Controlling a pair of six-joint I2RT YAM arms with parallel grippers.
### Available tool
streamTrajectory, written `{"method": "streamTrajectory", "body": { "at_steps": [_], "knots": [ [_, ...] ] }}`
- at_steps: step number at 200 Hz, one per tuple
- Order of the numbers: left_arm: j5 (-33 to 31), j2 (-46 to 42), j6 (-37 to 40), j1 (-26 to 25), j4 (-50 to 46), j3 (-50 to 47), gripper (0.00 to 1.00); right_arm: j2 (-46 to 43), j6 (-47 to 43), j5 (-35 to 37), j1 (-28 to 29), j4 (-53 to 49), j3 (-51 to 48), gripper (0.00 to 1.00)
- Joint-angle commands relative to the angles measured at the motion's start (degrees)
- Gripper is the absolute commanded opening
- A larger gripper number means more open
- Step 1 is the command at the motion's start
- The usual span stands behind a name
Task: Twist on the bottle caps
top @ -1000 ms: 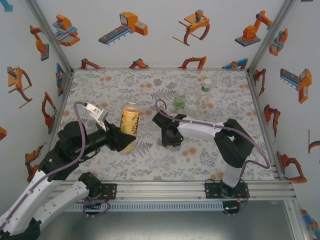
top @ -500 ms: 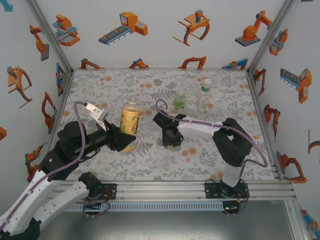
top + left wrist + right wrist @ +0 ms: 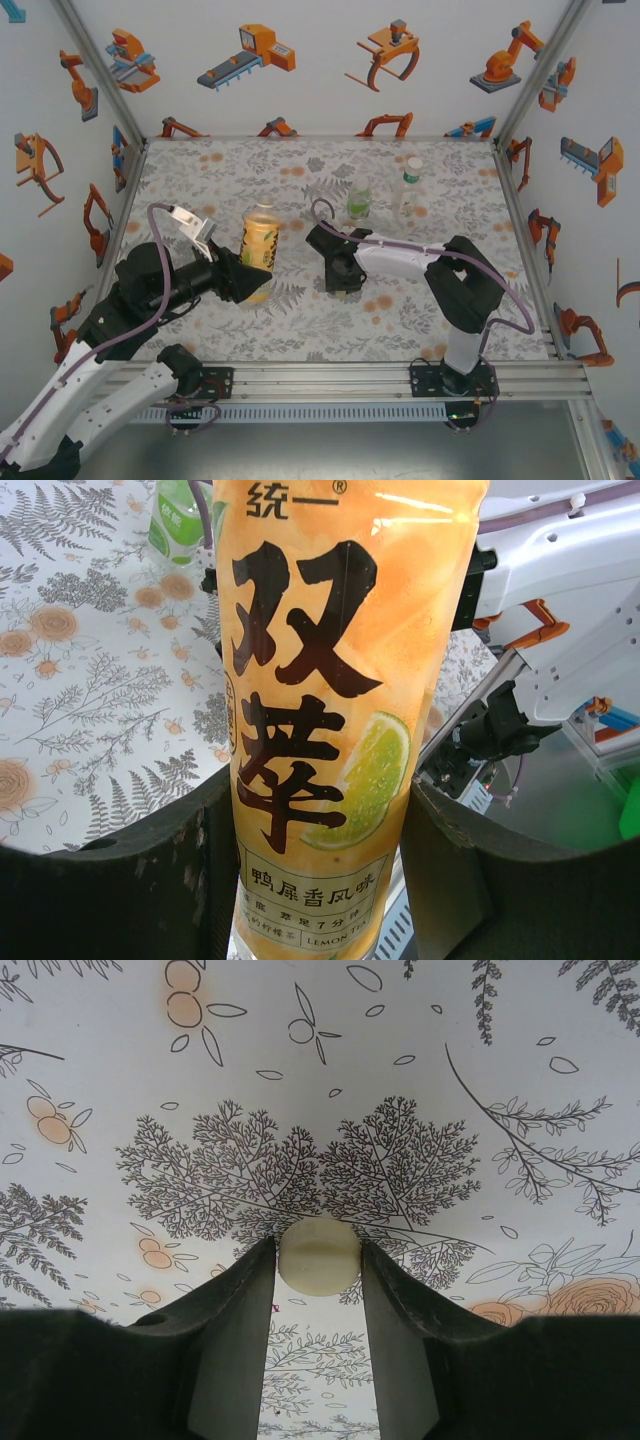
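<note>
1. Bottle caps are not all on. At the left, the amber bottle stands upright and seems uncapped. The left gripper clamps its lower body, and the fingers are about half open against the label.
2. That label reads "统一" at the top and "双萃" in big dark characters. A boxed panel reads "鸭屎香风味", with "LEMON TEA" beneath, beside a lime slice.
3. Near the centre, the right gripper points down at the table. It pinches the pale yellowish cap between its tips. I cannot tell whether the cap is lifted.
4. Far, right of centre, stand the green bottle and the slim clear bottle. Each looks topped, but they are too small to tell how tightly, and their labels are unreadable.
5. What remains, I judge, is to seat this cap on the amber neck and twist it on.
</note>
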Motion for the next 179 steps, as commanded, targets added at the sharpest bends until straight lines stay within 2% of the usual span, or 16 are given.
{"method": "streamTrajectory", "body": {
  "at_steps": [1,120,179],
  "knots": [
    [-0.1,-0.3,-0.5,0.1,1.0,1.3,0.0,1.8,-0.4,0.6,-0.4,0.5,-0.5,0.4],
    [0.2,-0.2,0.0,0.2,0.6,1.9,0.0,1.5,-1.2,1.3,-0.4,1.2,-0.4,0.42],
    [0.4,0.0,0.4,0.1,0.6,2.1,0.0,1.1,-1.3,1.1,-0.4,1.0,-0.6,0.34]
  ]
}}
